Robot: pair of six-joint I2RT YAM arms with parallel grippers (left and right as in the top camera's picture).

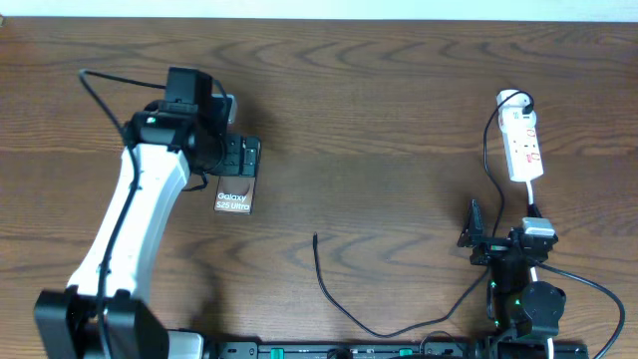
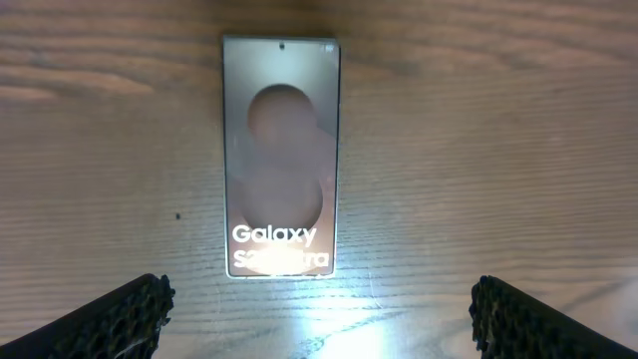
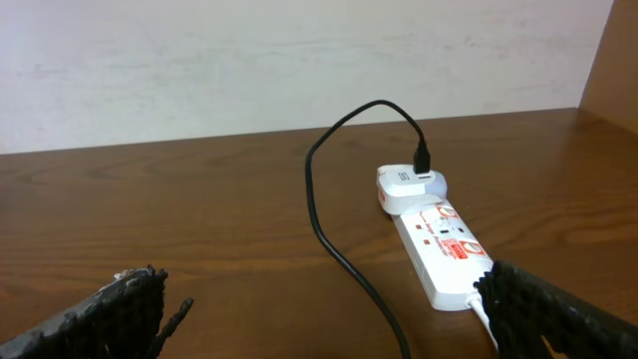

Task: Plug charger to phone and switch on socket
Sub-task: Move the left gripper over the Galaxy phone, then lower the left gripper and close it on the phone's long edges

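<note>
The phone (image 1: 233, 199) lies flat on the wooden table, its "Galaxy S25 Ultra" text showing; in the left wrist view the phone (image 2: 281, 150) sits just ahead of the fingers. My left gripper (image 1: 240, 156) hovers over its far end, open, and the left gripper (image 2: 319, 319) holds nothing. The charger (image 1: 339, 304) is a thin black cable whose free tip (image 1: 315, 237) rests mid-table; its other end enters a white adapter (image 3: 409, 184) on the socket (image 3: 439, 244). The socket (image 1: 523, 145) lies at the right. My right gripper (image 1: 501, 231) stands open just short of the socket, and the right gripper (image 3: 324, 319) is empty.
The charger cable (image 3: 329, 219) loops up from the adapter and runs down across the table between the right fingers. A white cord (image 1: 533, 199) leaves the socket's near end toward the right arm. A pale wall (image 3: 299, 60) bounds the table's far edge.
</note>
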